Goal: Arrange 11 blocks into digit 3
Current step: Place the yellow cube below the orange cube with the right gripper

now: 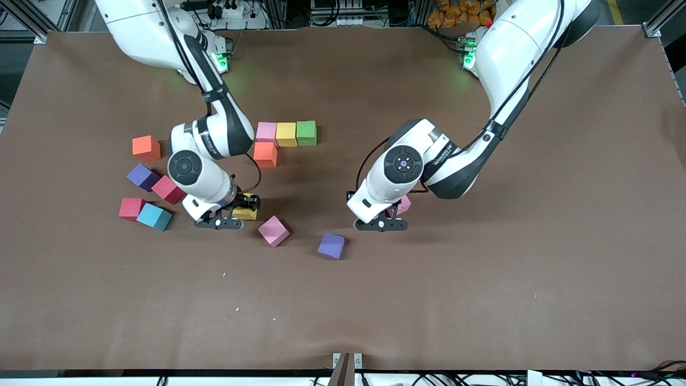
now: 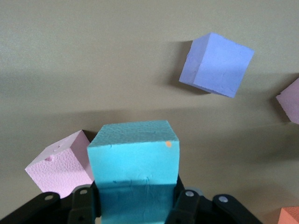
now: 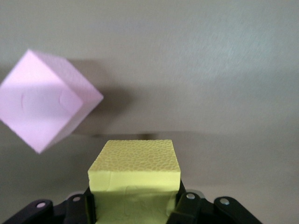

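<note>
Over table | left gripper (image 2: 135, 205) clamps light blue block (image 2: 134, 163) | right gripper (image 3: 135, 205) clamps yellow block (image 3: 134, 170)

Your brown table (image 1: 482, 279) carried scattered blocks (image 1: 274, 230); a pink-yellow-green row (image 1: 286, 134) lay farther from the front camera.

A matte yellow foam cube (image 3: 134, 170) sits clamped between the right claw's (image 3: 135, 205) black fingers (image 3: 78, 207). Near that cube, a pink foam cube (image 3: 44, 100) rests on the bench (image 3: 210, 70).
</note>
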